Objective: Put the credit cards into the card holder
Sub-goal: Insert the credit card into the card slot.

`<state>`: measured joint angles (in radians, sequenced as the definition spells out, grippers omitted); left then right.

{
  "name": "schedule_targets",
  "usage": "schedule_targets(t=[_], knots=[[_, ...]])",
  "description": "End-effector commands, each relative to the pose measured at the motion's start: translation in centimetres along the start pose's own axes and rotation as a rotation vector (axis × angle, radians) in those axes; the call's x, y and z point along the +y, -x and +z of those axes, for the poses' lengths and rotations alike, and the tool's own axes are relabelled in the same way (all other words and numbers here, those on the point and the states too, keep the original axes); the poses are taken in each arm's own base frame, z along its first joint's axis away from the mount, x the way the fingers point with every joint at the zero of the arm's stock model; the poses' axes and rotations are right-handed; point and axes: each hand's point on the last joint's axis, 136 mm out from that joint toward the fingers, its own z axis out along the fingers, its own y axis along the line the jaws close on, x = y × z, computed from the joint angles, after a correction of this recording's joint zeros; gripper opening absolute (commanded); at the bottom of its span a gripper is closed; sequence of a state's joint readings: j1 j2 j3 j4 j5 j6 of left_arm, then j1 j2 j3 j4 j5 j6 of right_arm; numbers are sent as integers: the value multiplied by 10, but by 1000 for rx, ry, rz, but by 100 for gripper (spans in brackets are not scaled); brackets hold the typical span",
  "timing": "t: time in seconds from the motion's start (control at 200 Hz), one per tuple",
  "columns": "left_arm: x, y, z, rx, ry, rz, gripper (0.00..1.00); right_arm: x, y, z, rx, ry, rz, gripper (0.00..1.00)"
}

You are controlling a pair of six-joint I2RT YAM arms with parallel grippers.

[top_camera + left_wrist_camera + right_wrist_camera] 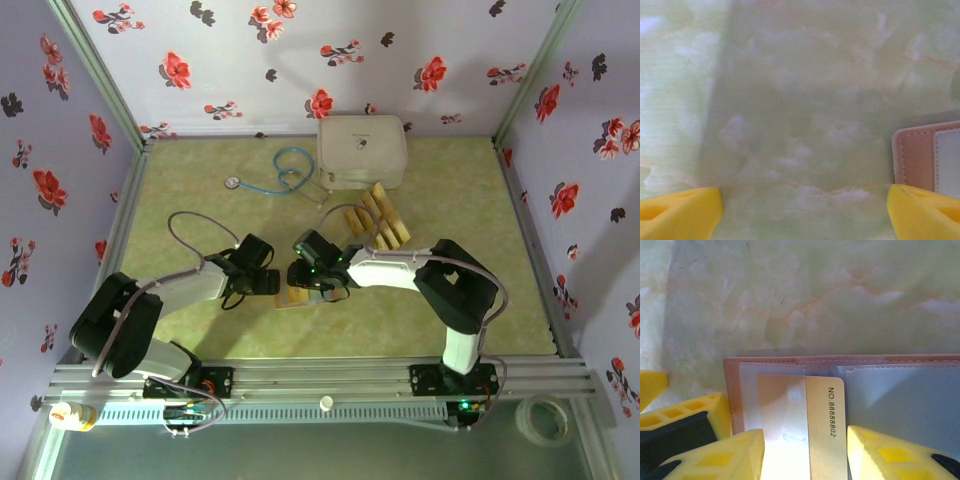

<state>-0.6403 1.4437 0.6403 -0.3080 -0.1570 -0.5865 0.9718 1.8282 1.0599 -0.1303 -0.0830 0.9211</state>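
The card holder (850, 360) lies open on the counter (200, 330) just ahead of the two arm bases, pale inside facing up. One card (825, 435) is already partly in it. The card's left portion sits under a clear sleeve, and the strip printed with a number is still bare.

The right fingers (735, 455) stand about half open, one on each side of that card, spanning its short width. Whether they pinch its edges or only flank it, I cannot tell. Going by the line of the number, the card's long axis runs along the fingers' reach, back towards the wrist. The sleeve covers it from the side, so any further seating looks like a sideways nudge, not a push straight ahead (a judgement only).

The left fingers (680, 215) are spread wide with nothing but bare counter between them. One of them is just at a corner of the card holder, well placed to steady it.

The rest of the credit cards (378, 222) lie in a loose fan farther back, near the white case (360, 150). They are nearer the right arm, so it seems the one to fetch them.
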Motion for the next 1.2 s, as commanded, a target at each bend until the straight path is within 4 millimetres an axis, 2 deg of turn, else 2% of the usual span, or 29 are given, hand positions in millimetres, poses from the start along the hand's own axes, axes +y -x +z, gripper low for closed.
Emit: schedule_targets(t=[0.0,0.125,0.32,0.445,0.59,0.67,0.835,0.965,1.195], knots=[[-15,-11,20,33,-98,10,88,18,-1,3,4,51,17,46],[-15,-12,19,26,-101,8,88,25,0,0,-3,89,27,45],[-14,-8,12,5,-107,1,88,24,8,-24,-60,83,12,52],[-11,-3,1,-19,-110,-7,88,13,9,-39,-81,27,-16,54],[0,2,-11,-44,-83,-34,88,-9,10,-46,-80,-93,-70,52],[9,1,-14,-44,-56,-52,88,-16,10,-46,-71,-143,-104,44],[18,-4,-11,-17,-17,-77,87,-16,9,-37,-43,-168,-149,14],[18,-6,-6,9,1,-77,87,-12,8,-27,-20,-169,-165,1],[17,-6,-1,21,7,-75,86,-7,10,-14,0,-169,-179,0]])
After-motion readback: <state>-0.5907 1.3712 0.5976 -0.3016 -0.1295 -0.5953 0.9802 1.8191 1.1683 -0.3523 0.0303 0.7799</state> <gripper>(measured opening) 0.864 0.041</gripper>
